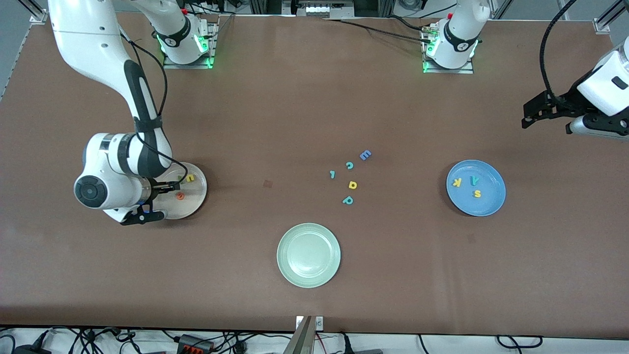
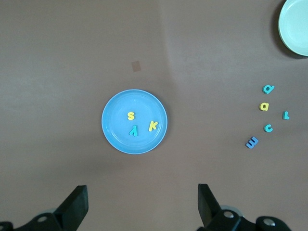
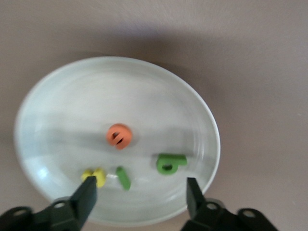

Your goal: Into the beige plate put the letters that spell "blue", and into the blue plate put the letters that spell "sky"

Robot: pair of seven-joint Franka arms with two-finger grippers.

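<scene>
Hovering spread over the beige plate point(image 3: 57, 96), right gripper point(image 3: 139, 190) shows "b" point(image 3: 169, 163) (front hides it) — left gripper point(image 2: 143, 199) wide.

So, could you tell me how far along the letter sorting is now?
It looks just over half finished. The blue plate holds s, k and y. The beige plate holds b, l, u and e. The right gripper is over that plate, jaws open and empty. The left gripper waits open. Several loose letters are left.

The table point(image 1: 295, 123) looked matt brown; the blue plate point(image 1: 486, 201) and beige plate point(image 3: 72, 96) looked smooth, faintly glossy.
</scene>
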